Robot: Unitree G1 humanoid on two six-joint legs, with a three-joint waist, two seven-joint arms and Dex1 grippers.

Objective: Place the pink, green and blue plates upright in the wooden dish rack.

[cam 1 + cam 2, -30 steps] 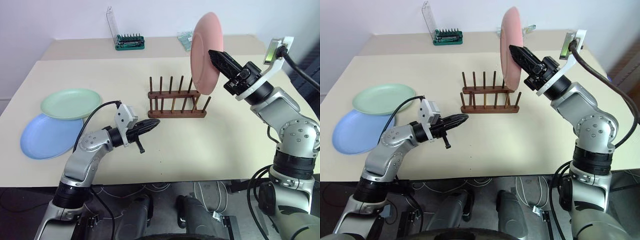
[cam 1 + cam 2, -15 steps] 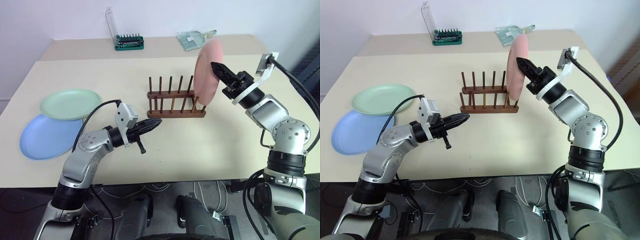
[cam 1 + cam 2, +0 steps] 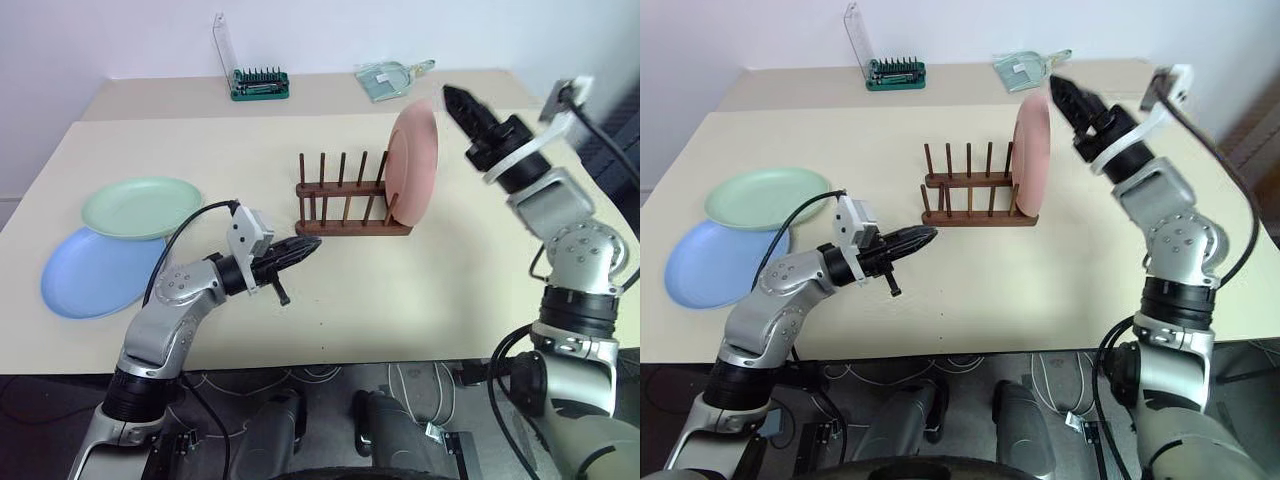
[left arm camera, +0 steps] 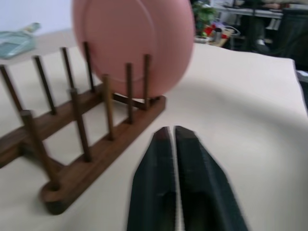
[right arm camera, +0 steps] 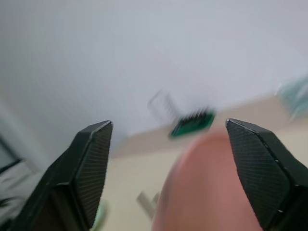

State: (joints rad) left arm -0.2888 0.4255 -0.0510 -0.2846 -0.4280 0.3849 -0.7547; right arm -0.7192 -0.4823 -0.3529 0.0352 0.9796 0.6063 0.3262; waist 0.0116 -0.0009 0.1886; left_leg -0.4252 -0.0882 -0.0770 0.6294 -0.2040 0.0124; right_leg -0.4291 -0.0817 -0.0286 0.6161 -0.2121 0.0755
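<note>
I see the wooden dish rack [image 3: 352, 205] near the middle of the table [image 3: 470, 290], with the pink plate [image 3: 414, 163] standing upright in its right-end slot. My right gripper [image 5: 166, 173] is spread wide, apart from the plate, above its rim. My left gripper [image 4: 175, 159] is nearly closed on nothing, just before the rack. The green plate [image 3: 142, 207] overlaps the blue plate [image 3: 90, 274] by the left edge.

One plate [image 3: 414, 164] stands in the rack's [image 3: 352, 222] right end; two plates [image 3: 120, 240] lie overlapping far left.
</note>
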